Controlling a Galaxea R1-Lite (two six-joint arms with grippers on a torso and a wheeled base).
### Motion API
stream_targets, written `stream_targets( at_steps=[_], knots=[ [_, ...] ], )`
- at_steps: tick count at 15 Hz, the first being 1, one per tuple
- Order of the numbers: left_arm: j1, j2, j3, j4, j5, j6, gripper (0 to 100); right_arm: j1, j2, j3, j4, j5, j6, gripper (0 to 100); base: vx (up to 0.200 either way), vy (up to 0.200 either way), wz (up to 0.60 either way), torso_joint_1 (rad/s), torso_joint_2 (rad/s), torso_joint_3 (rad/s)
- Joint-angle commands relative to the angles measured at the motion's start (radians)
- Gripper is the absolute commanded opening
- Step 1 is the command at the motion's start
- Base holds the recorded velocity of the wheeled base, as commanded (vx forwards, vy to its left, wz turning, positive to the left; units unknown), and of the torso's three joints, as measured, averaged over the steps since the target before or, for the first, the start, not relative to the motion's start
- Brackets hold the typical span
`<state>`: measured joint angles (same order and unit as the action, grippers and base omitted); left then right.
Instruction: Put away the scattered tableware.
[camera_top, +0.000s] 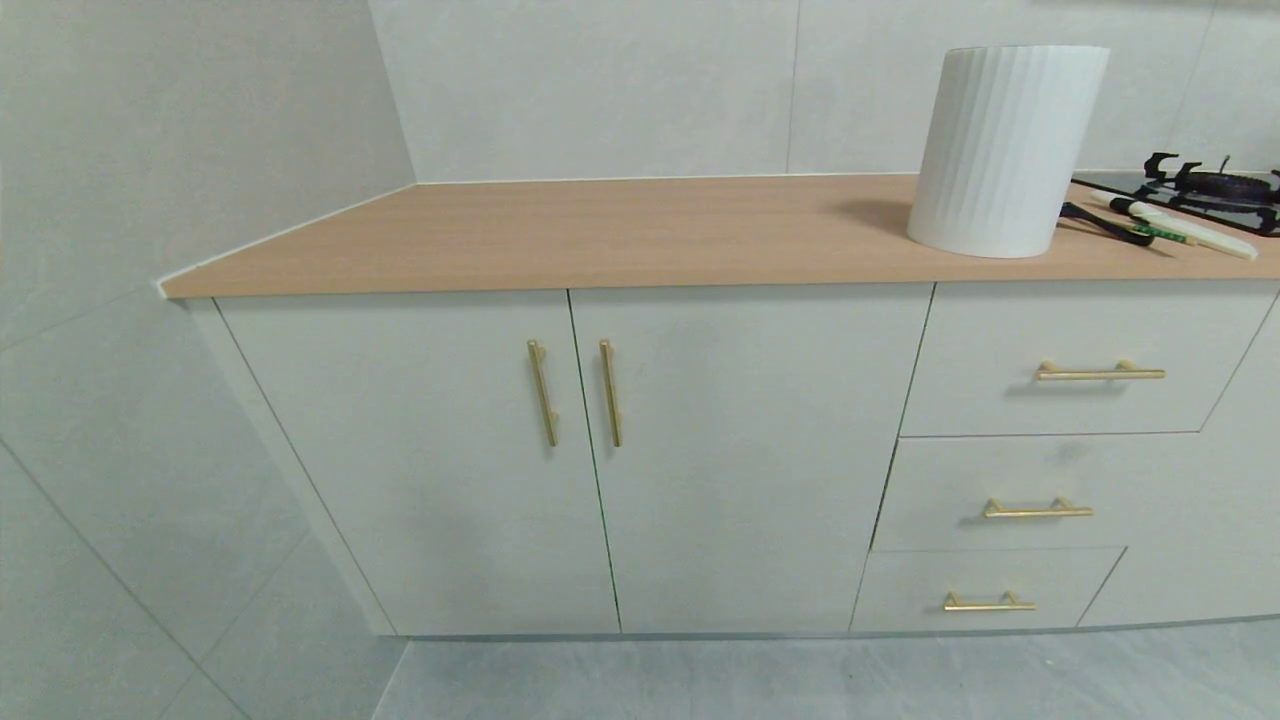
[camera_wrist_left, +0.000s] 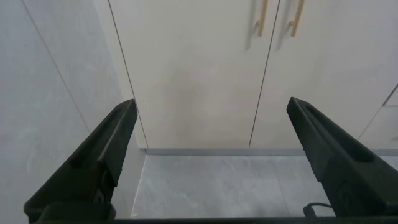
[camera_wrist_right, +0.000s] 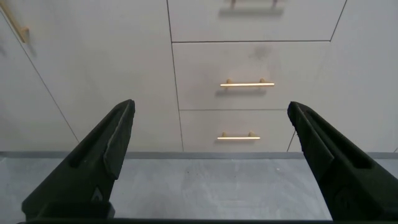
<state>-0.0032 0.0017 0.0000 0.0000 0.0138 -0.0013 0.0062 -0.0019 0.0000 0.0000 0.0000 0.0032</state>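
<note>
Tableware lies loose at the right end of the countertop. It consists of a white-handled utensil, a black-handled utensil and a thin green-marked piece between them. All lie flat on the surface between the white ribbed container and the stove; the exact utensil types cannot be determined. The container stands upright near the front edge of the countertop, just beside the utensils, and its interior is hidden. Task status, as judged: nothing has been stowed, since every visible piece rests on the countertop and neither arm is near it. The left gripper hangs low in front of the cabinet doors, fingers spread wide with nothing between them. The right gripper hangs low in front of the drawers, fingers likewise spread wide and holding nothing. All doors and drawers are closed. Remaining work, as judged: bring an arm up to the right end of the countertop, grasp each utensil in turn and place it in the container or another storage place. Thin handles lying flat on the surface will probably require a precise, low pinch.
</note>
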Motion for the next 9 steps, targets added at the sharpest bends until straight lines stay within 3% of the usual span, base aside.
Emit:
stream_targets(
  at_steps=[1,9],
  knots=[
    [0.000,0.001,0.000,0.000,0.000,0.000,100,0.001,0.002,0.000,0.000,0.000,0.000,100,0.000,-0.200,0.00,-0.002,0.00,0.002],
    [0.000,0.001,0.000,0.000,0.002,-0.002,100,0.001,0.002,0.000,0.000,0.000,0.000,100,0.000,-0.200,0.00,0.003,0.00,0.002]
  ],
)
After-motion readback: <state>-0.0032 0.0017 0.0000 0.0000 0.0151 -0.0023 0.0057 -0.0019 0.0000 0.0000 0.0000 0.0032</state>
